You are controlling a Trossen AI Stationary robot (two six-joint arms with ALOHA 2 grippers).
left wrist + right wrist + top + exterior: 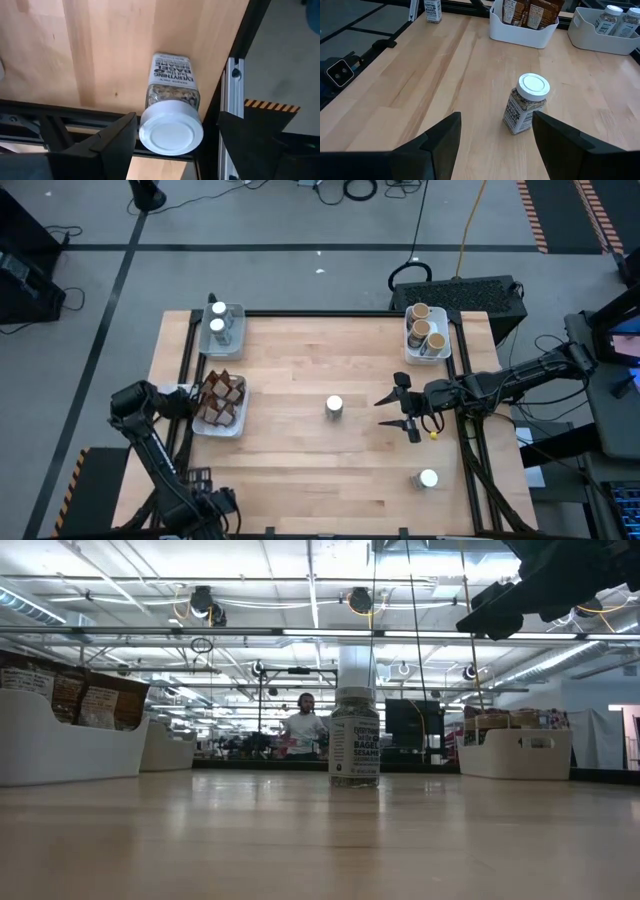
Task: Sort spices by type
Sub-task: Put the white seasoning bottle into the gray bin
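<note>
Right hand (397,413) held open and empty above the worktop (300,370), just beside the centre jar (334,407).
Left hand (186,402) open, nothing held, beside the packet tray (222,427). A second jar (428,478) is seen well apart from the centre jar, at the worktop edge.

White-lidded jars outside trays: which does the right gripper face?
The central white-lidded glass jar, ahead of the right gripper; a second jar stands near the edge.
</note>
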